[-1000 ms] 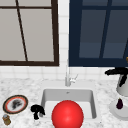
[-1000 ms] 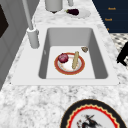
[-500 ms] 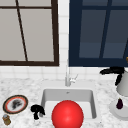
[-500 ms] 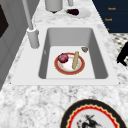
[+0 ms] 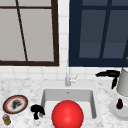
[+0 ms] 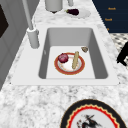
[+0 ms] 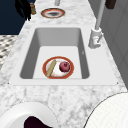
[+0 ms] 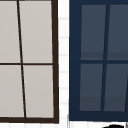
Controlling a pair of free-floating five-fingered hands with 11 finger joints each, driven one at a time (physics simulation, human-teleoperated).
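1. The left robot hand point(image 5: 37, 111) hung over the surface at the sink's point(image 5: 45, 93) front-left corner, near the patterned plate point(image 5: 15, 104) and small jar point(image 5: 6, 120); I could not tell whether its fingers were curled.
2. The right robot hand point(image 5: 107, 73) floated flat, fingers straight, just beside the grey pot point(image 5: 123, 82); it held nothing.
3. Judged: neither had a hold; any hold would call for coming down first.
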